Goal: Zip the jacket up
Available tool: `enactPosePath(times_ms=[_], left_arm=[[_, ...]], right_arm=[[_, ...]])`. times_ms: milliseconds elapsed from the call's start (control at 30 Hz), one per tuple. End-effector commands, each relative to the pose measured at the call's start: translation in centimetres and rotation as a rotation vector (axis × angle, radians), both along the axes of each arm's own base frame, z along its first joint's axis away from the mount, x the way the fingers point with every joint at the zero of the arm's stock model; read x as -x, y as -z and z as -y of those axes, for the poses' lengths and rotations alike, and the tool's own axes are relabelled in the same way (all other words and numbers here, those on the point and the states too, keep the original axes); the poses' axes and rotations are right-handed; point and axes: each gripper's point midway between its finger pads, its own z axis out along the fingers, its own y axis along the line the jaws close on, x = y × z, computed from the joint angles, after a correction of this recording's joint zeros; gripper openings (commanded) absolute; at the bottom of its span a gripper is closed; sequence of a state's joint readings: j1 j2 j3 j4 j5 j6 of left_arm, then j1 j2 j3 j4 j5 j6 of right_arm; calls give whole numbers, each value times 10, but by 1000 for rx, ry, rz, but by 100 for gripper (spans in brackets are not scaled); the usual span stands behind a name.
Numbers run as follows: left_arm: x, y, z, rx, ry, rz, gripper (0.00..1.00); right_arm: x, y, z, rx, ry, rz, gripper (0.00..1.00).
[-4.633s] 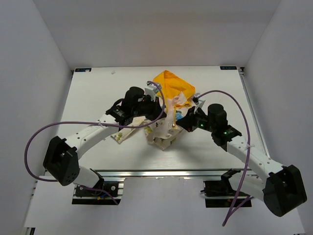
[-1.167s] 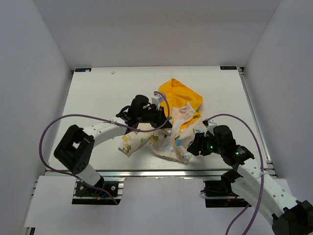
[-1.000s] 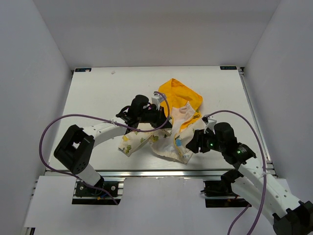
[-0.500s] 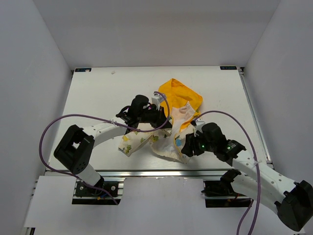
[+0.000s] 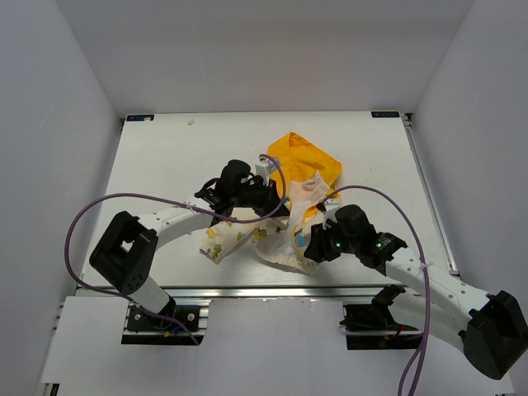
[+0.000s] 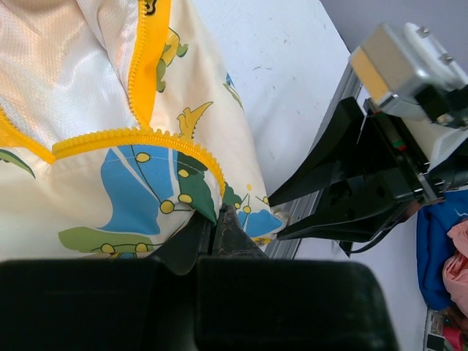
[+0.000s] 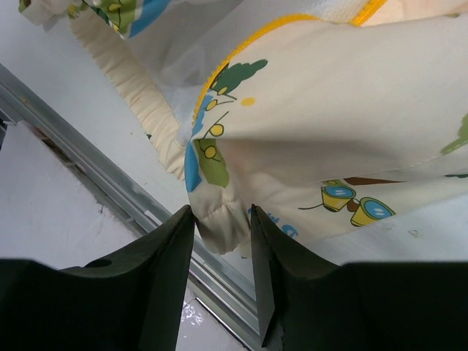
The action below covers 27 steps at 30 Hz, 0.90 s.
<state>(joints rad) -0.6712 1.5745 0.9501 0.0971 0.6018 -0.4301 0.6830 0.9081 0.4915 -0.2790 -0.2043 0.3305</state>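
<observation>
Alignment step: your left fingers (image 6: pixel 191 240) clamp the jacket (image 5: pixel 276 243) beside its zipper trim (image 6: pixel 135 135), right fingers (image 7: pixel 164 278) straddle the hem corner (image 7: pixel 219 227) unclosed, so close there next and tension the zipper.

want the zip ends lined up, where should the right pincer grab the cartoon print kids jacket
Take the cream cartoon-print child's jacket with yellow zipper trim by its puffy gathered hem corner, coming from the near edge of the white table. It juts out free and thick; the right pincer straddles it, open. The left pincer is shut on fabric beside the zipper teeth.
</observation>
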Motion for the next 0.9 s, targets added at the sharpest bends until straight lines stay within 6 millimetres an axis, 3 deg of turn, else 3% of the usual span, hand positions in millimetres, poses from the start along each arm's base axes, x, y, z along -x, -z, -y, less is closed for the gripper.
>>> enactPosePath(times_ms=[0, 433, 600, 700, 733, 867], left_arm=[[2, -18, -4, 13, 0, 54, 0], [0, -23, -6, 9, -14, 70, 0], [-1, -26, -6, 3, -14, 78, 0], [-1, -29, -7, 6, -16, 83, 0], [0, -30, -7, 4, -17, 77, 0], [-3, -44, -11, 9, -42, 107, 0]], right_arm=[[6, 8, -5, -5, -47, -23, 42], [7, 18, -6, 5, -56, -37, 42], [6, 21, -7, 5, -60, -35, 25], [2, 21, -11, -7, -62, -24, 2], [2, 19, -15, -29, -72, -21, 0], [-18, -21, -46, -215, -96, 98, 0]])
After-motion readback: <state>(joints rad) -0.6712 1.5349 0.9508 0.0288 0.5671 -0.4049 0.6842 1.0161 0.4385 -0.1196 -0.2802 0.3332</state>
